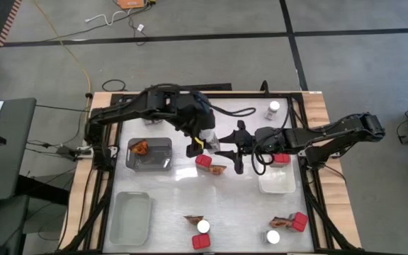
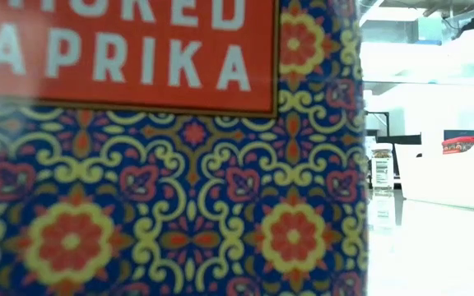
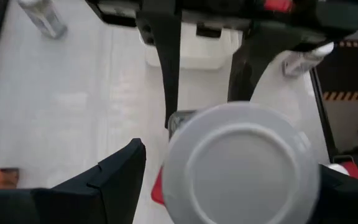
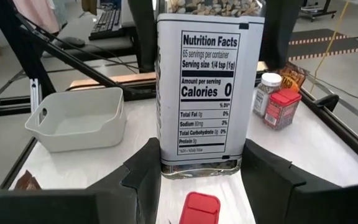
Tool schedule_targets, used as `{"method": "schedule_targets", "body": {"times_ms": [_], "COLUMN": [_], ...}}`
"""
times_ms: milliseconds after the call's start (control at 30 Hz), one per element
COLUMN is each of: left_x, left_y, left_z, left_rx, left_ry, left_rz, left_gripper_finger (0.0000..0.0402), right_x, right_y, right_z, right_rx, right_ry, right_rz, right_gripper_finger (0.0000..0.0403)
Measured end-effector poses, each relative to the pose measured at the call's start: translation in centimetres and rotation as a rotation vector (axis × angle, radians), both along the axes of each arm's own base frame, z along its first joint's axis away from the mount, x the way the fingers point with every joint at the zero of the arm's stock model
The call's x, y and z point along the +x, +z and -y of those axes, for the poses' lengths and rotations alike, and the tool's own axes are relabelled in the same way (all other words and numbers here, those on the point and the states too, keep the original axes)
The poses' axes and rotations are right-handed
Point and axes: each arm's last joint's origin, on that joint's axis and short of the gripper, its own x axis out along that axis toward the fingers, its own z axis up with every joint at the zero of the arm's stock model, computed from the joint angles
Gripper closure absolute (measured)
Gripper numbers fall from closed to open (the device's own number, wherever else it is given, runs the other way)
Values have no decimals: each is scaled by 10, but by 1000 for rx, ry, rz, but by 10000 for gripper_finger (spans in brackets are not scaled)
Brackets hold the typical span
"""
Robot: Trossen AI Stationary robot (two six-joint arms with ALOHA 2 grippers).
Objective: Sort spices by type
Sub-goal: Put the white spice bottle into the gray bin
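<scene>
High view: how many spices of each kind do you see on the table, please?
red boxes: 4
jars: 4
packets: 4
Total: 12

This is a robotics lab or workshop. A wooden-edged bench with a dark metal frame stands on a bare concrete floor marked with black tape lines. Loose cables trail across that floor. A desk with a keyboard sits beyond the bench, and striped hazard tape marks the floor nearby.
</scene>
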Motion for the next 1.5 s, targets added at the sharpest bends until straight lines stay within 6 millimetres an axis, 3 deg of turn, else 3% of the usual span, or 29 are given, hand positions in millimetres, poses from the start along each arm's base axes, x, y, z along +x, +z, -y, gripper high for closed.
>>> {"method": "schedule_targets", "body": {"times_ms": [467,667,900,1233,1500], "left_x": [4,4,4,0,-24], "left_y": [-2,-3,-4,-8,-1], "left_z": [0,1,1,1,2], "left_rx": [-9,3,9,22,23], "left_ry": [4,-11,-18,-3,49], "left_rz": [9,5,4,-63,-151], "left_gripper_finger": [164,210,210,201,207], "right_x": [-1,-2,-1,-2,-4], "right_y": [-4,-6,-5,-7,-13], "right_z": [0,0,0,1,3], "right_rx": [-3,14,17,-33,15], "right_ry": [-1,-14,-13,5,-19], "right_rz": [-44,-56,-53,-78,-140], "right_gripper_finger": [196,189,156,145,115]}}
